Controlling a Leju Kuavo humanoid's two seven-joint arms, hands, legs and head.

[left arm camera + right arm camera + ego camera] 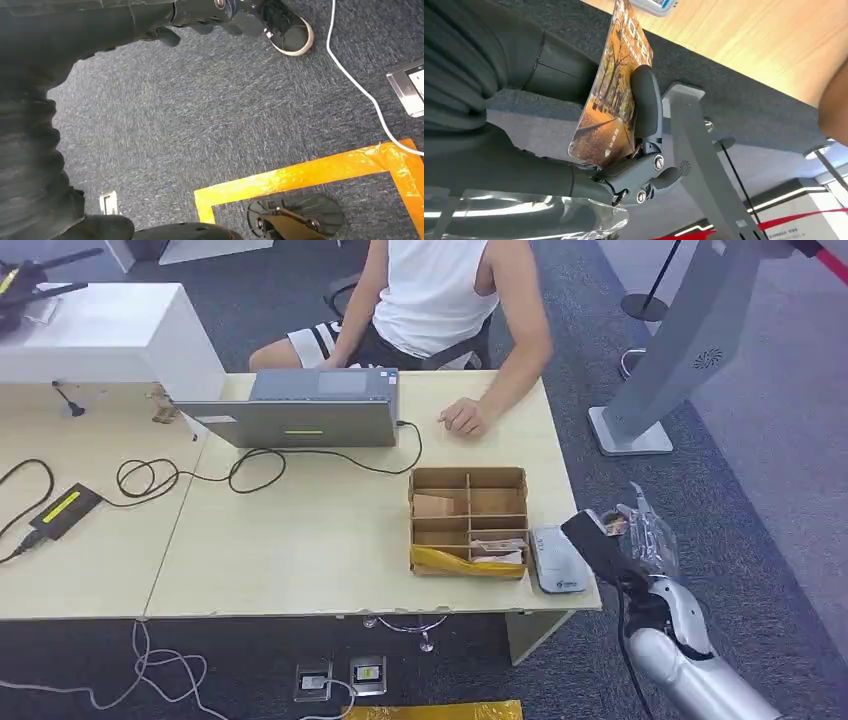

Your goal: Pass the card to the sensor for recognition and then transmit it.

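Note:
My right hand hovers just off the table's right edge, level with the white card sensor that lies flat near the front right corner. It pinches a card printed with an orange autumn street scene between the thumb and a dark finger; in the head view the card is a small patch at the hand. The sensor's corner lies just beyond the card's far end. My left hand hangs low over the carpet, and its fingers are too dark to read.
A cardboard divider box with cards and a yellow wrapper stands left of the sensor. A seated person rests a hand on the table behind a laptop with trailing cables. A grey kiosk stand rises to the right.

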